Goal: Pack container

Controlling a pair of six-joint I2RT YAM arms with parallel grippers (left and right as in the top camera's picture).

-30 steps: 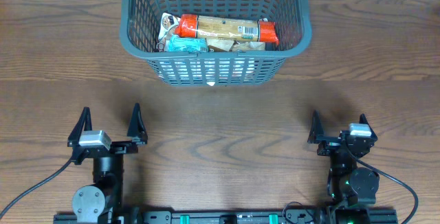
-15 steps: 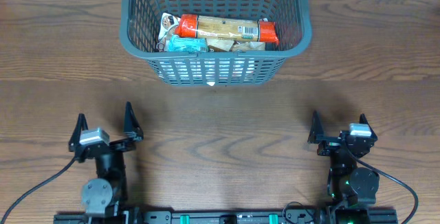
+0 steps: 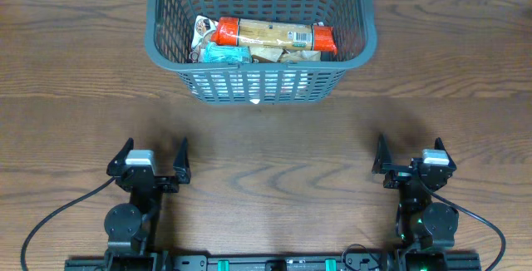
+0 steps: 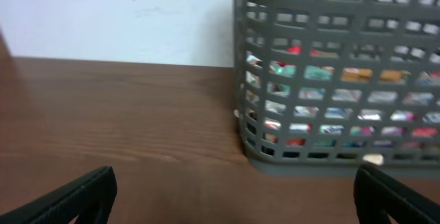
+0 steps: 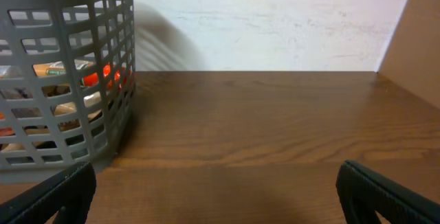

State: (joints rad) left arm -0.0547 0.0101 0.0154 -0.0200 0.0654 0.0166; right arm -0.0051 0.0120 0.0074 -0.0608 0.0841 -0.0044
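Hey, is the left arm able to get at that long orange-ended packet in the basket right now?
Probably yes: the basket is open-topped, the long packet lies uppermost, and only bare table lies between it and the open left hand.

You are looking at a robotics lab setup: a left arm [image 3: 129, 221] and a right arm [image 3: 426, 217] are sitting on a rail [image 3: 266, 264] at a wood-grain table's [image 3: 266, 138] edge, cables [image 3: 58, 211] trailing, a plain white wall [image 5: 275, 25] behind.
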